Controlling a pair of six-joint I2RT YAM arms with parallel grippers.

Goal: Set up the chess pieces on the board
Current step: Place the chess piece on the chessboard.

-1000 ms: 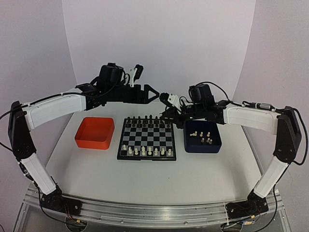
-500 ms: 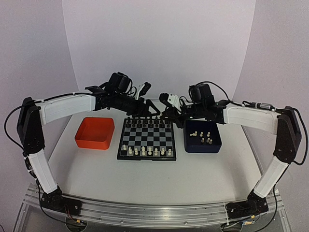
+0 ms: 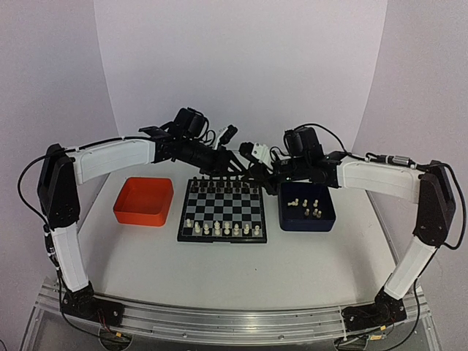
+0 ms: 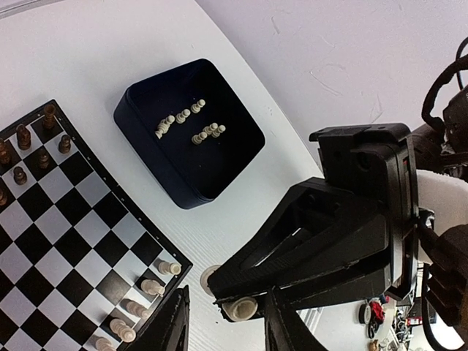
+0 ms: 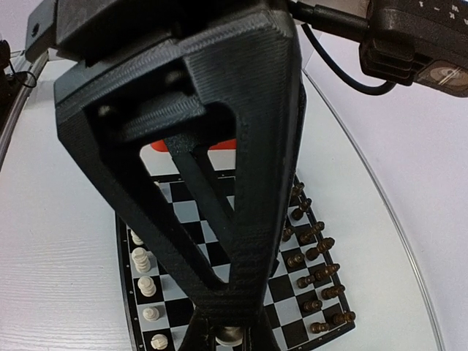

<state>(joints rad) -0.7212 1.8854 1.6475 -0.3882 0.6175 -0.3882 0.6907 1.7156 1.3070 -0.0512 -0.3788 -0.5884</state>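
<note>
The board [image 3: 221, 239] lies mid-table, with a row of white chess pieces [image 3: 219, 229] along its near edge and black ones [image 3: 223, 180] along the far edge. More white chess pieces [image 4: 190, 121] lie in the dark blue tray [image 3: 307, 225]. My right gripper [image 3: 252, 172] hangs over the board's far right corner, shut on a cream chess piece [image 4: 243, 308], whose top also shows in the right wrist view [image 5: 231, 338]. My left gripper [image 4: 225, 314] has reached across to it. Its fingers [image 4: 172, 325] flank that piece, still apart, with a gap on the left side.
An orange tray [image 3: 139, 217] stands left of the board. The blue tray [image 4: 157, 157] stands right of it. Both arms meet above the board's far edge, close to the black pieces [image 5: 314, 270]. The curved white backdrop rises just behind.
My left arm has swung right and down to the right gripper's tip, and its jaws have narrowed around the held piece. The right arm has stayed still.
</note>
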